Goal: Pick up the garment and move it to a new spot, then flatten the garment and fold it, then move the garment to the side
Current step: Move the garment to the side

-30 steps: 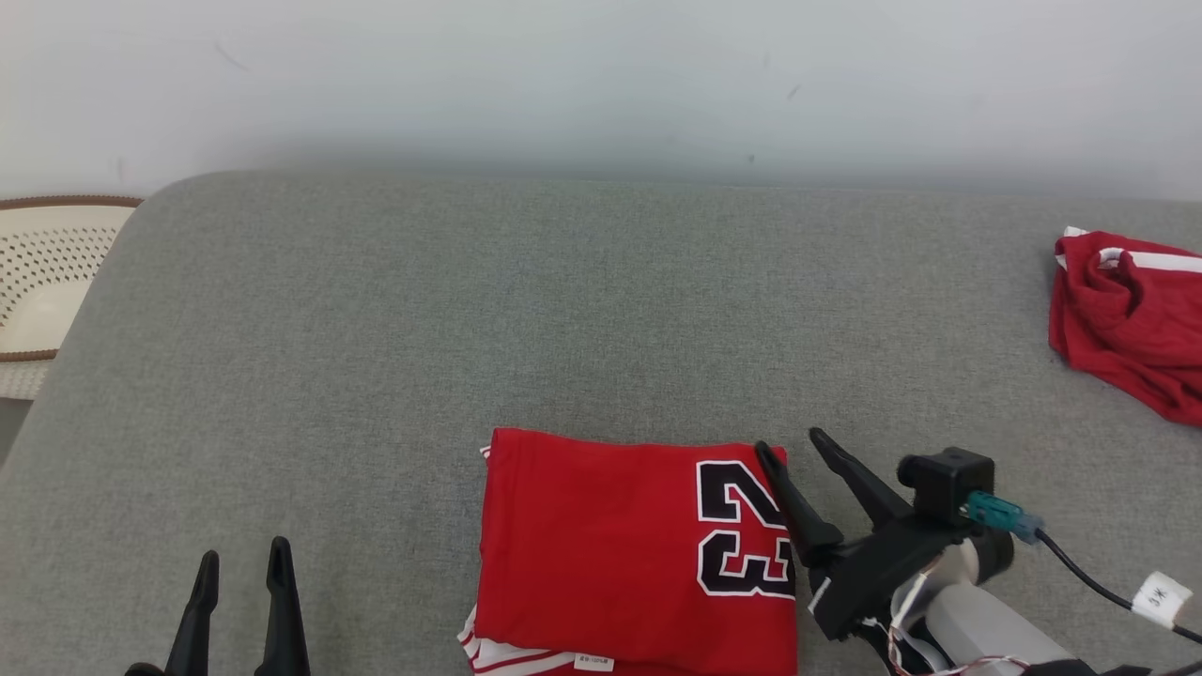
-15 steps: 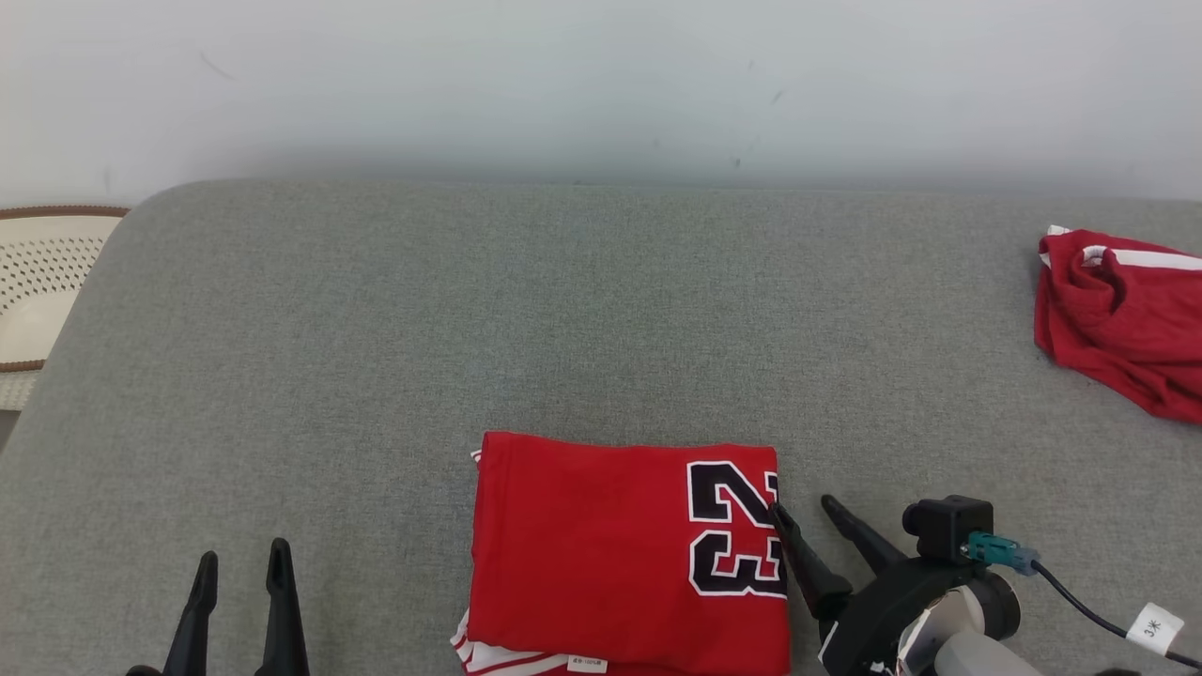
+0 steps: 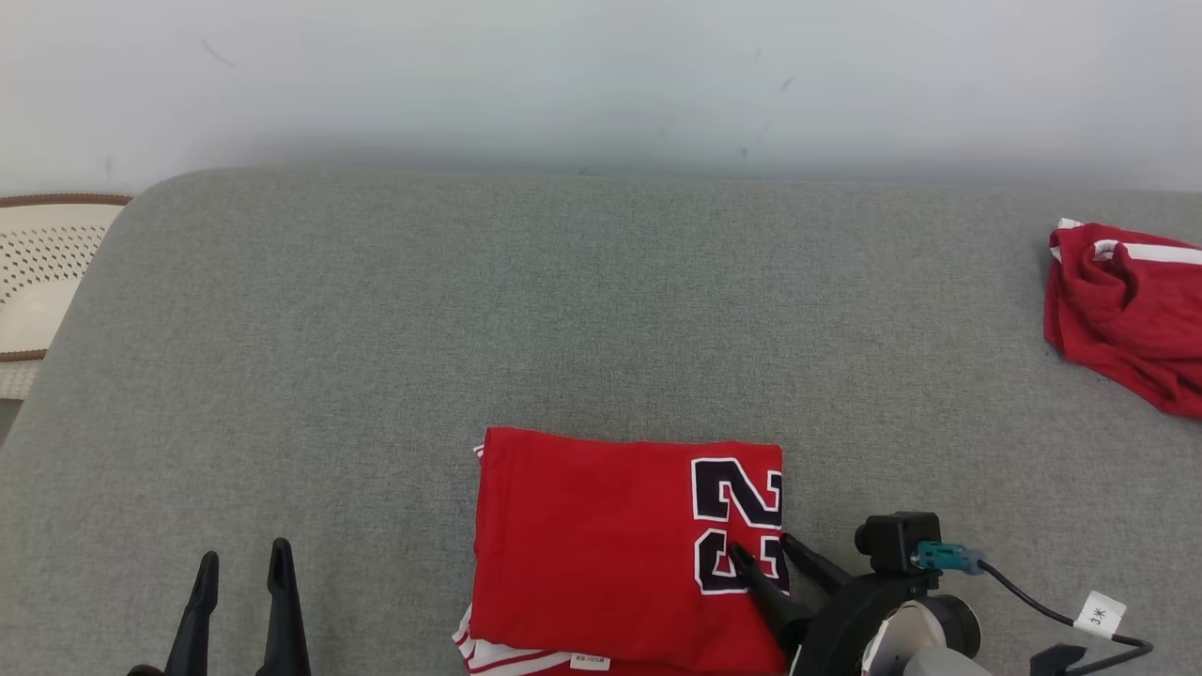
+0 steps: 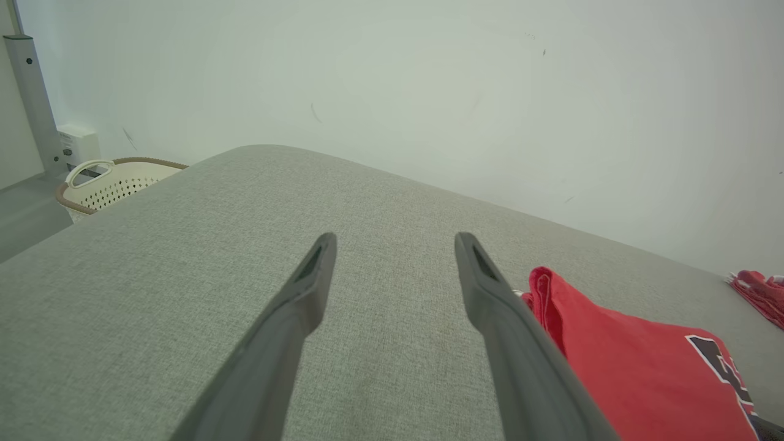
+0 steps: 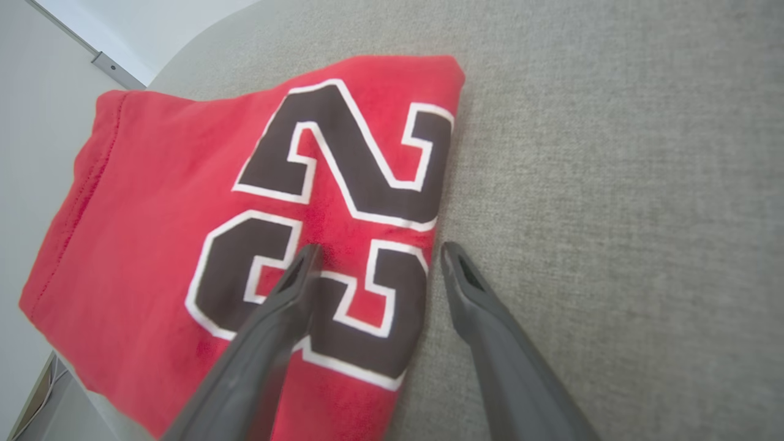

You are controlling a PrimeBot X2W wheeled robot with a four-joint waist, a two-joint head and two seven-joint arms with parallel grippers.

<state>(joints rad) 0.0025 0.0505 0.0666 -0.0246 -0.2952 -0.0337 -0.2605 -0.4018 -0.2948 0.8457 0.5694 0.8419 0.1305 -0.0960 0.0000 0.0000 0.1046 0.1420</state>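
On the grey cushion, our right gripper has dropped to lower right, wide open and empty, straddling the edge of the folded garment; moving it aside looks next.

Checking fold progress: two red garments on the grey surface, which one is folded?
The jersey numbered 23, at the right gripper: a flat, neat rectangle. The other red garment, far right, lies crumpled.

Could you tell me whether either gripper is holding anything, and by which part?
Nothing is held. The right gripper is open astride an edge of the folded red jersey; the left gripper is open too.
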